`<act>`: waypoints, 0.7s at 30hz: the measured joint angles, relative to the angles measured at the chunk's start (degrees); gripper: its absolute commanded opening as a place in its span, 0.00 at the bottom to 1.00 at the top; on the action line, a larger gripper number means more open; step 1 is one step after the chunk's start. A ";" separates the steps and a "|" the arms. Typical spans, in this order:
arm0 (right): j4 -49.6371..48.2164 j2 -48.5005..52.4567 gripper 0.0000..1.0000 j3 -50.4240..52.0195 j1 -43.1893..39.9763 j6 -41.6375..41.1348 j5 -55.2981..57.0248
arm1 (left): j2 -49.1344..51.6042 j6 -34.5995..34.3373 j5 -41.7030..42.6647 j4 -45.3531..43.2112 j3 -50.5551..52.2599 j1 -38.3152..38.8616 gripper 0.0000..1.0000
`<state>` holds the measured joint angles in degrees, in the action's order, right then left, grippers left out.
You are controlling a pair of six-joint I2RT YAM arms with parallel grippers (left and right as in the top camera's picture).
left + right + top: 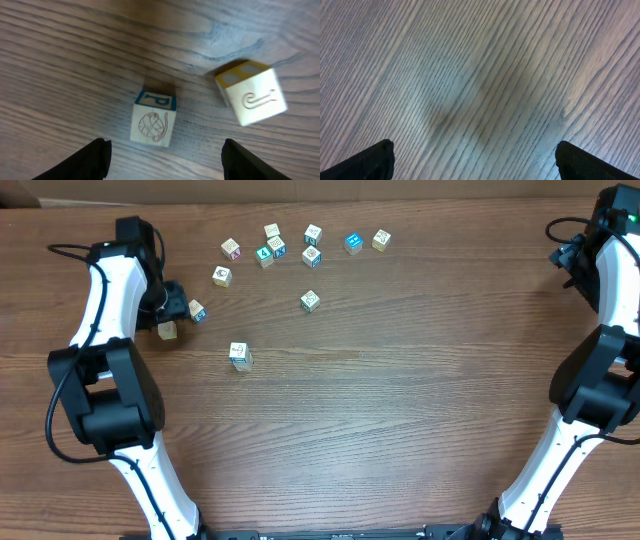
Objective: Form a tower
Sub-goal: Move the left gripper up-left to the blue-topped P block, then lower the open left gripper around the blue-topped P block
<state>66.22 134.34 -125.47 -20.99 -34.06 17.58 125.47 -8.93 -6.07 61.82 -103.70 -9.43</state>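
The tower (pixel 240 356) stands left of the table's middle, a narrow stack with a cream top and a blue-teal face below. My left gripper (pixel 178 304) is at the far left, low over two loose cubes. In the left wrist view, a cube with a blue P top and a ball drawing (pixel 154 120) lies just ahead of the gap of the left gripper (pixel 166 146). The jaws stand open with nothing between them. A yellow-topped cube (pixel 251 95) lies to its right, blurred. My right gripper (pixel 475 150) hangs open over bare wood at the far right (pixel 565 255).
Several loose cubes (pixel 272 248) are scattered along the back of the table, with one (pixel 310 300) nearer the middle. The blue-faced cube (pixel 196 311) and a tan cube (pixel 167 330) lie beside the left gripper. A cable (pixel 65 250) runs along the left arm.
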 measured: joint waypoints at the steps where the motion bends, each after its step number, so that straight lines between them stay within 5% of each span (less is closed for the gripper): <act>1: 0.00 -0.02 1.00 0.00 -0.02 0.00 -0.02 | 0.48 0.20 0.02 0.00 0.00 0.00 0.68; 21: -0.02 -0.02 1.00 0.00 0.00 0.00 -0.02 | 1.44 0.59 -0.20 -0.11 0.00 -0.44 0.60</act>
<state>66.19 134.32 -125.47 -20.99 -34.06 17.56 126.91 -8.34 -6.26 61.71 -103.70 -9.87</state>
